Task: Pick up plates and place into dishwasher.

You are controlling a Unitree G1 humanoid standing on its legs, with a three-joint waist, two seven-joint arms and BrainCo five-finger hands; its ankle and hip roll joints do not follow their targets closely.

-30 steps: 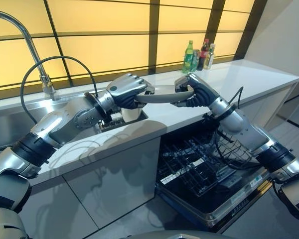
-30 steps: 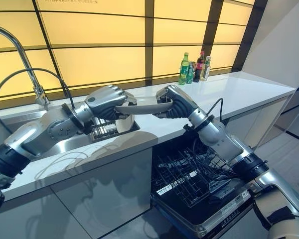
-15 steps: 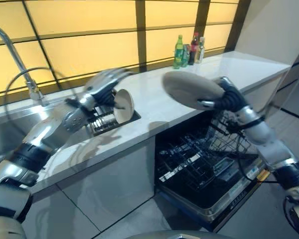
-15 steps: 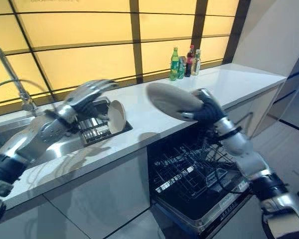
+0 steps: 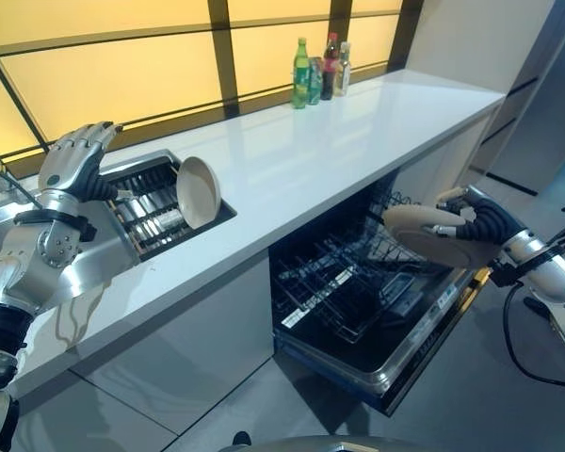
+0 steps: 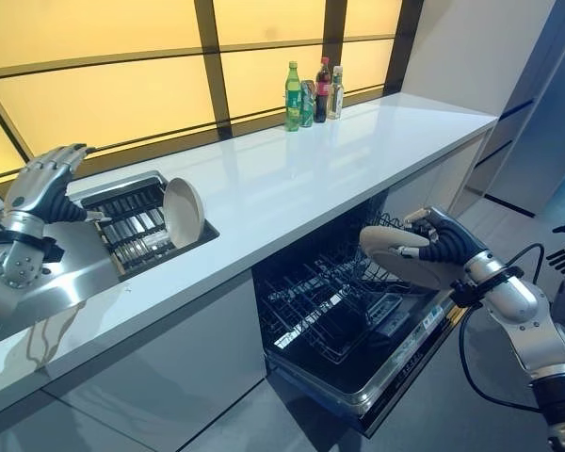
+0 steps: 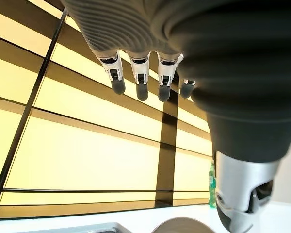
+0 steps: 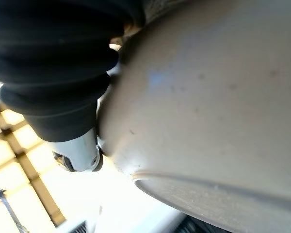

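Robot hand, left (image 5: 71,162), hangs empty with its fingers straight above the sink rack (image 5: 155,205) at 9 o'clock. One plate (image 5: 197,191) stands on edge there, set into the table (image 5: 301,151). Robot hand, right (image 6: 444,240), at 3 o'clock, is clamped on a second plate (image 6: 400,256), held tilted above the open dishwasher (image 6: 344,320); finger placement is apparently at the rim. Recommendation: tip the plate upright and lower its edge squarely between the rack's tines before easing the hold.

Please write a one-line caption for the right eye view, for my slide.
Right hand holds a plate over the open dishwasher; left hand open above the sink rack, where another plate stands.
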